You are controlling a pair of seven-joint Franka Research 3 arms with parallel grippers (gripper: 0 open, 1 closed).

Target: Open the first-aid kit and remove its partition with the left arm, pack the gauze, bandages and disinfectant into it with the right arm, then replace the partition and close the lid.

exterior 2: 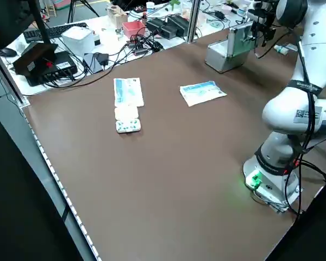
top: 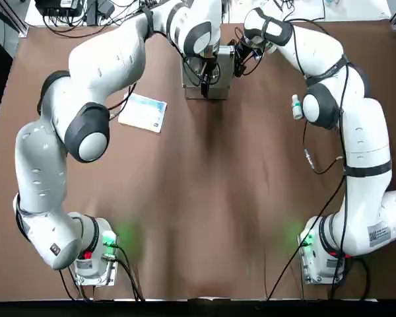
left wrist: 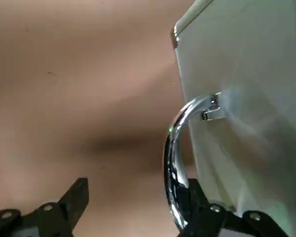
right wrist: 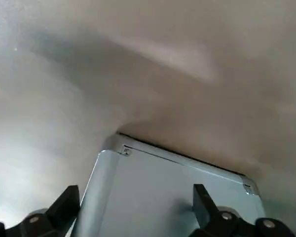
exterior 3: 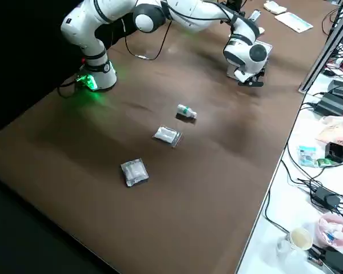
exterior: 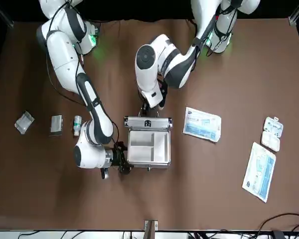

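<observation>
With lid [exterior: 147,122] raised — partition [exterior: 148,146] inside.

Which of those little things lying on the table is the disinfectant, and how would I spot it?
Start at the open first-aid kit between the two grippers. To its left in the front view, three small items lie in a row beyond the right arm. The disinfectant is the one nearest the arm: a tiny white bottle with a greenish label, while its neighbours are flat clear packets.
</observation>
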